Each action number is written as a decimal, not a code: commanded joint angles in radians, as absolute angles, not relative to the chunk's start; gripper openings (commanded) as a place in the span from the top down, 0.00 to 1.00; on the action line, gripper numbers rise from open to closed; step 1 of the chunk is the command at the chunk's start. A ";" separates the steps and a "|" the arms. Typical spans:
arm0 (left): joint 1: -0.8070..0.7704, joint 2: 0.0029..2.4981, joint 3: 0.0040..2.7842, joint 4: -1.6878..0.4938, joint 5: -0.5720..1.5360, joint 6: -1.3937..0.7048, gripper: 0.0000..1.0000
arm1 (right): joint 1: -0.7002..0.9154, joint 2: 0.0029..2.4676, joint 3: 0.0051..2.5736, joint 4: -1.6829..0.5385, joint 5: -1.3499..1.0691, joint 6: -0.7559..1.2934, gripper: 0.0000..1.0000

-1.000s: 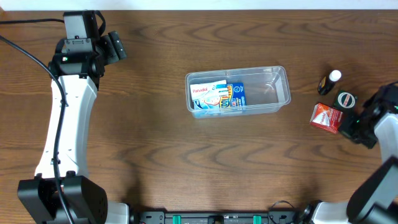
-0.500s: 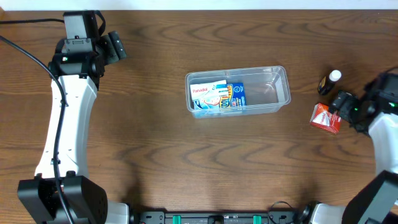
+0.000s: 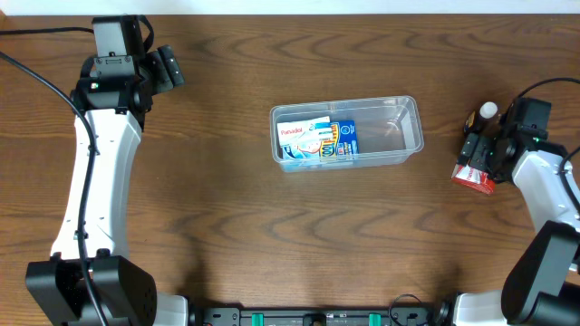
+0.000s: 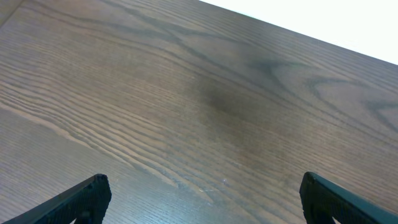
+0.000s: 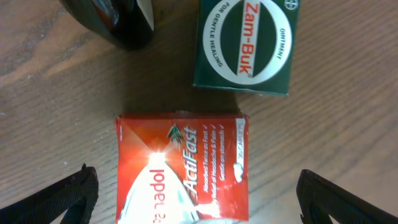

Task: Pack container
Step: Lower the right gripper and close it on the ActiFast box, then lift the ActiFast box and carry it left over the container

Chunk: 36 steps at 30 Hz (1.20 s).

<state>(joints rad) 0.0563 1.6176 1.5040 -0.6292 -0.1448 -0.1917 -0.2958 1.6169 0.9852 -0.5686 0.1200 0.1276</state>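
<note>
Your container [image 3: 346,132] sits at the middle of the table [image 3: 236,199], long side running left to right. One blue-and-white box [image 3: 317,141] already lies in its left half, and the right half is bare.

Well off to its right are the loose items. The red box [image 5: 183,168] lies flat, the green Zam-Buk box [image 5: 247,45] is just beyond it, and a dark bottle [image 5: 118,22] stands beside that one.

What has changed is on this side. A second ago your right arm was back at the table's right edge; now the right gripper [image 5: 199,186] has swung in above the red box. Its fingers [image 5: 74,190] are spread wide to either side and grip nothing. I judge the red box to be the next item for packing, with the descent and grasp not yet made.

At the far left, your left gripper [image 4: 199,199] has not moved. It is spread apart over bare wood and holds nothing.
</note>
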 commanded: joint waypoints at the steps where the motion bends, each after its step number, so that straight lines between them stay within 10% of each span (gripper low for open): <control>1: 0.060 1.603 1.522 -0.632 -0.146 -0.208 0.02 | -0.287 1.647 0.950 -0.525 0.107 0.071 0.01; 24: 0.060 1.603 1.522 -0.632 -0.146 -0.208 0.02 | -0.303 1.670 0.785 -0.284 0.030 0.022 0.01; 36: 0.060 1.603 1.522 -0.632 -0.146 -0.208 0.02 | -0.301 1.618 0.785 -0.321 0.041 0.021 0.20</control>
<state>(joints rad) 0.0563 1.6173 1.5040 -0.6292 -0.1452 -0.1917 -0.2974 1.6547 0.7883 -0.3054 0.0357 0.0292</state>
